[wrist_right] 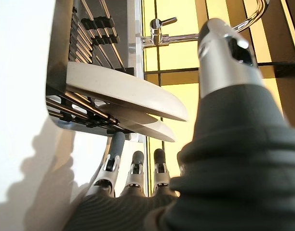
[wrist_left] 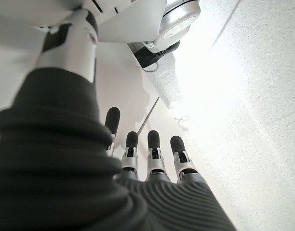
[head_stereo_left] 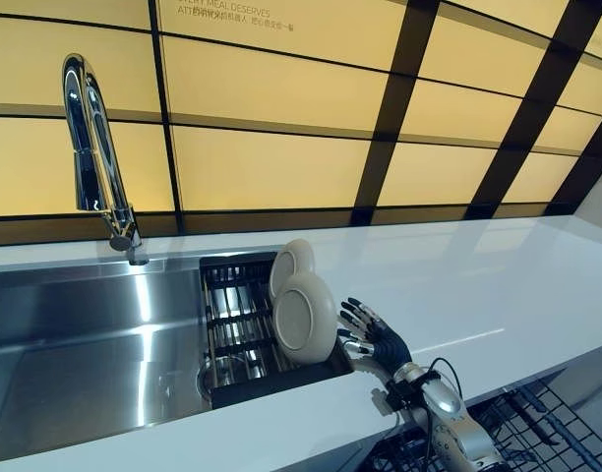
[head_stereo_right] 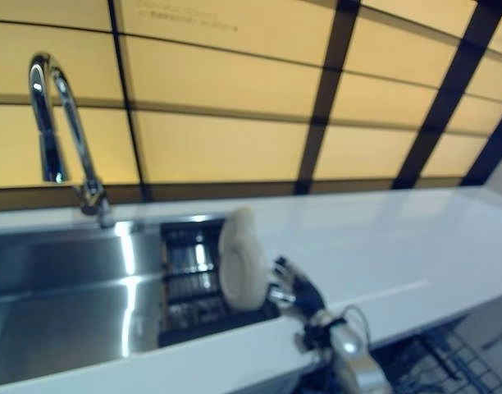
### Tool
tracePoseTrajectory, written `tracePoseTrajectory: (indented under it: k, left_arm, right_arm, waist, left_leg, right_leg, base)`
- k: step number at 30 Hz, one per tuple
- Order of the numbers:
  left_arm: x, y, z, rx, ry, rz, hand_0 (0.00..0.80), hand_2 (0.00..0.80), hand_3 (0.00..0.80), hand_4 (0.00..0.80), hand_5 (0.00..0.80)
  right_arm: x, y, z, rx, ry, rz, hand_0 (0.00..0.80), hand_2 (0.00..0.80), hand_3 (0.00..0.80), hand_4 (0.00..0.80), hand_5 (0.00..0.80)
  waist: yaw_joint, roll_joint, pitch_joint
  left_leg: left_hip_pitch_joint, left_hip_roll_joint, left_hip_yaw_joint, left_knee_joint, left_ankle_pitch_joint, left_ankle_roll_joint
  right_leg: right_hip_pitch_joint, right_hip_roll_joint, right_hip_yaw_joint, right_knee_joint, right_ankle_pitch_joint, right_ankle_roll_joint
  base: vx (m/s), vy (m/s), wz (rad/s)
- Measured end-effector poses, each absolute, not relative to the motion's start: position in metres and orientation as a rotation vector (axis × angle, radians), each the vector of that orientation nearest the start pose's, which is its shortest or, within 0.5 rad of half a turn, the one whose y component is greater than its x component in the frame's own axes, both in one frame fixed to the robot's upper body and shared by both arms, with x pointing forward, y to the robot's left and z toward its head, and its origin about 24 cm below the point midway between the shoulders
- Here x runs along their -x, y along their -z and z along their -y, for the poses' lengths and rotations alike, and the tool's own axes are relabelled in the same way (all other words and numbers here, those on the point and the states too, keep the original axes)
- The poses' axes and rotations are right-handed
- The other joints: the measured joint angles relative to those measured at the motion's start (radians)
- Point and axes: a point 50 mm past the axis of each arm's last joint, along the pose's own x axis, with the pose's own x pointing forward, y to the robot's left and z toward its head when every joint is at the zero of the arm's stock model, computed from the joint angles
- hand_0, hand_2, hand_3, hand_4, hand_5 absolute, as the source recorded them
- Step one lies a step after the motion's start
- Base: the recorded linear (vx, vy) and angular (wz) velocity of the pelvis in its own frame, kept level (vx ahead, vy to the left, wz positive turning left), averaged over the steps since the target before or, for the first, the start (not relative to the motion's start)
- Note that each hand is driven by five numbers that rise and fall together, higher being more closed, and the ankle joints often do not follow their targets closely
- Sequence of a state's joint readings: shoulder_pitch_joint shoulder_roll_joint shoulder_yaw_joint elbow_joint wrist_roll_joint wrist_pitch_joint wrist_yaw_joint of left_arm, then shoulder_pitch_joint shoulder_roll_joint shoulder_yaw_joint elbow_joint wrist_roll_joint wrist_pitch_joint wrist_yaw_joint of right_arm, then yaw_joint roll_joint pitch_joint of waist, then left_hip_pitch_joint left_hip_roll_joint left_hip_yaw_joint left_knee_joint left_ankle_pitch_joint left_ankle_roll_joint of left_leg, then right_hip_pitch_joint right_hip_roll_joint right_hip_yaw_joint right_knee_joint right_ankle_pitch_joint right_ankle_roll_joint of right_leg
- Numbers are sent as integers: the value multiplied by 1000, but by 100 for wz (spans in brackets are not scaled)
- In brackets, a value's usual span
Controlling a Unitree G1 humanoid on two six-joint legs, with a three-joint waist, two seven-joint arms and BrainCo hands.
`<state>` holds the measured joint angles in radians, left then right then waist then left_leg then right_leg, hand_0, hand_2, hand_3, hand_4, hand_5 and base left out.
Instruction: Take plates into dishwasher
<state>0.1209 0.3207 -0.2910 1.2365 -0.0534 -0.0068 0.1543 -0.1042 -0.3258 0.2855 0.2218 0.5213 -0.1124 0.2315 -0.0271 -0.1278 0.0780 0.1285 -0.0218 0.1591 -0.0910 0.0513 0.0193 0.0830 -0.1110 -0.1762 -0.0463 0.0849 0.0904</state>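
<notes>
Nearest the camera, wire dishwasher rack [head_stereo_left: 537, 428] is seen below the front edge of the white desk [head_stereo_left: 478, 285], at the lower right. Just above it, the right hand [head_stereo_left: 375, 334] is held over the desk edge, its fingers [head_stereo_left: 358, 317] spread apart and straight, close beside the nearer of 2 plates [head_stereo_left: 304, 317] without a visible grip on it. Both plates, round, cream and matte, are stood on edge in a black drying rack [head_stereo_left: 232, 324] set into the right end of a brushed steel sink [head_stereo_left: 85, 344]; the farther plate [head_stereo_left: 291, 264] is seen just behind the nearer one. A tall, curved chrome faucet [head_stereo_left: 96, 157] is mounted behind the sink's back rim. The smooth, glossy desk is shown stretching away to the right. Behind it, the wall is made up of glowing amber panels [head_stereo_left: 271, 167] divided by dark strips. The left hand [wrist_left: 152, 159] is shown only in its own wrist view, fingers straight and parted, hanging above a pale speckled floor [wrist_left: 253, 86].
</notes>
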Motion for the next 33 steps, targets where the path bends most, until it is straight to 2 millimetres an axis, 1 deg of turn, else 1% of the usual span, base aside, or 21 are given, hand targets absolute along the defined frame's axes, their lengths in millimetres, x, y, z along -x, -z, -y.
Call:
tracePoseTrajectory:
  k: [2, 4, 8, 16, 19, 21, 25, 26, 30, 33]
  left_arm:
    - [-39, 161, -262, -499, -111, -1332, 0, 0, 0, 0, 0]
    - [-41, 161, -262, -500, -112, -1327, 0, 0, 0, 0, 0]
    - [-43, 161, -261, -498, -111, -1323, 0, 0, 0, 0, 0]
    - [-43, 161, -259, -498, -116, -1321, 0, 0, 0, 0, 0]
    - [-46, 161, -260, -499, -120, -1324, 0, 0, 0, 0, 0]
    - [-48, 160, -259, -495, -118, -1321, 0, 0, 0, 0, 0]
    - [-59, 158, -257, -477, -96, -1286, 0, 0, 0, 0, 0]
    - [-61, 157, -255, -468, -89, -1280, 0, 0, 0, 0, 0]
    - [-66, 157, -250, -418, -77, -1263, 0, 0, 0, 0, 0]
    - [-69, 157, -246, -389, -72, -1252, 0, 0, 0, 0, 0]
  right_arm:
    - [-261, -19, 147, -170, -416, -97, 0, 0, 0, 0, 0]
    - [-262, -19, 148, -167, -407, -99, 0, 0, 0, 0, 0]
    - [-264, -18, 148, -136, -401, -102, 0, 0, 0, 0, 0]
    - [-264, -18, 148, -128, -398, -101, 0, 0, 0, 0, 0]
    - [-265, -19, 148, -122, -389, -100, 0, 0, 0, 0, 0]
    - [-265, -19, 148, -107, -385, -97, 0, 0, 0, 0, 0]
    - [-268, -25, 152, -81, -375, -74, 0, 0, 0, 0, 0]
    - [-269, -26, 152, -77, -372, -70, 0, 0, 0, 0, 0]
    - [-271, -28, 154, -66, -366, -69, 0, 0, 0, 0, 0]
    - [-274, -30, 154, -61, -360, -68, 0, 0, 0, 0, 0]
  waist:
    - [17, -1, 2]
    - [17, -2, 3]
    - [18, -3, 3]
    - [18, -2, 3]
    - [19, 1, 6]
    - [19, 5, 8]
    - [19, 20, 16]
    - [19, 29, 20]
    - [20, 54, 20]
    - [22, 65, 20]
  left_leg:
    - [0, 0, -2, 0, 0, 0]
    - [0, 0, -5, 1, 0, 0]
    - [0, 0, -6, 1, 0, 0]
    - [0, -1, -9, 0, 0, 0]
    - [-4, -8, -28, 0, 0, 0]
    - [-6, -9, -32, 0, 0, 0]
    - [-21, -11, -40, 0, 0, 0]
    - [-21, -11, -41, 0, 0, 0]
    - [-23, -13, -49, 0, 0, 0]
    - [-37, -12, -52, 0, 0, 0]
  right_leg:
    - [0, 0, 0, 3, 0, 0]
    - [0, 0, 0, 6, -7, 9]
    - [0, -1, 0, 9, -7, 10]
    - [0, -1, 0, 11, -7, 10]
    - [0, -2, -2, 13, -7, 10]
    - [-1, -4, -4, 16, -7, 10]
    - [-19, -8, -17, 22, -9, 13]
    - [-19, -9, -20, 23, -10, 14]
    - [-19, -9, -22, 24, -10, 14]
    - [-25, -9, -26, 22, -11, 18]
  base:
    - [0, 0, 0]
    - [9, -3, 6]
    - [3, 0, 1]
    - [-4, 14, 0]
    - [-32, 91, 2]
    - [-43, 86, 5]
    - [-34, 67, 12]
    - [-12, 42, 4]
    - [-15, 55, 4]
    - [-10, 46, 0]
